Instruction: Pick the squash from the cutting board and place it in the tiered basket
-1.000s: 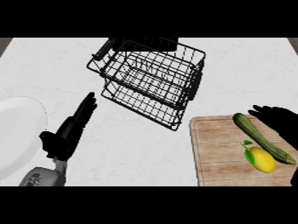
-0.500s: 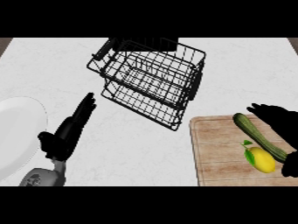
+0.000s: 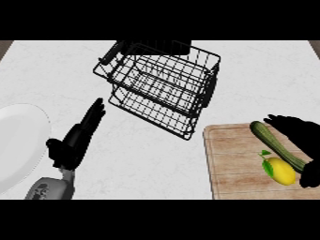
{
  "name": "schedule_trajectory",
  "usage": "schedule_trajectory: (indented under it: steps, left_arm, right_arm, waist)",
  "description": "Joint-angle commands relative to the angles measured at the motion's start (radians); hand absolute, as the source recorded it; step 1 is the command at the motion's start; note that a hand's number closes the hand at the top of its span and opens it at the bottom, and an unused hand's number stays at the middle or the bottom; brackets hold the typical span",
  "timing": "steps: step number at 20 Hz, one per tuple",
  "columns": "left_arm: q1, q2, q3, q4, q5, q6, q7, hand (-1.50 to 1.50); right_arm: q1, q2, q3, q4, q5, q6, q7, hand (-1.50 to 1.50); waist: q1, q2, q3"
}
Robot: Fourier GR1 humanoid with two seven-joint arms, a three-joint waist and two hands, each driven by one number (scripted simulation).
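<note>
The squash (image 3: 271, 142), long and dark green, lies slanted on the wooden cutting board (image 3: 235, 164) at the lower right. My right hand (image 3: 313, 139) hangs over the squash's right side. Its fingers stretch toward the far tip and its thumb (image 3: 312, 174) points down beside the near end, so the hand is open and holds nothing. The black wire tiered basket (image 3: 163, 89) stands tilted at the centre back. My left hand (image 3: 74, 141) rests open at the lower left, fingers pointing away from me.
A yellow lemon (image 3: 280, 170) with a green leaf lies on the board right against the squash's near end. A white plate (image 3: 10, 145) sits at the left edge, beside my left hand. Bare white counter lies between board and plate.
My right hand has come in leftward over the squash, and its thumb now shows beside the lemon. The left hand, squash and basket have not moved.
</note>
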Motion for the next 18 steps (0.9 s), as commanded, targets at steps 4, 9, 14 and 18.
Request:
schedule_trajectory:
  steps: [4,9,14,18]
  left_arm:
    - [-0.073,-0.020,0.036,0.017,-0.026,0.006,0.060,0.00]
    - [0.005,-0.019,0.033,0.019,-0.030,-0.025,-0.024,0.00]
    - [0.038,-0.021,0.023,-0.097,-0.038,-0.030,0.063,0.00]
    - [-0.031,-0.026,0.072,-0.009,-0.022,-0.059,0.032,0.00]
  right_arm:
    - [0.006,0.098,-0.021,-0.020,0.027,0.018,-0.020,1.50]
    - [-0.009,0.101,-0.051,0.111,0.025,-0.137,-0.225,1.50]
    - [-0.055,0.151,-0.065,0.142,0.057,-0.134,-0.226,1.50]
    - [0.054,0.121,-0.109,-0.043,0.043,-0.099,-0.226,1.50]
  waist:
    - [-0.004,-0.001,0.000]
    - [0.001,0.000,0.000]
    - [0.003,0.000,0.000]
    - [-0.007,-0.001,-0.001]
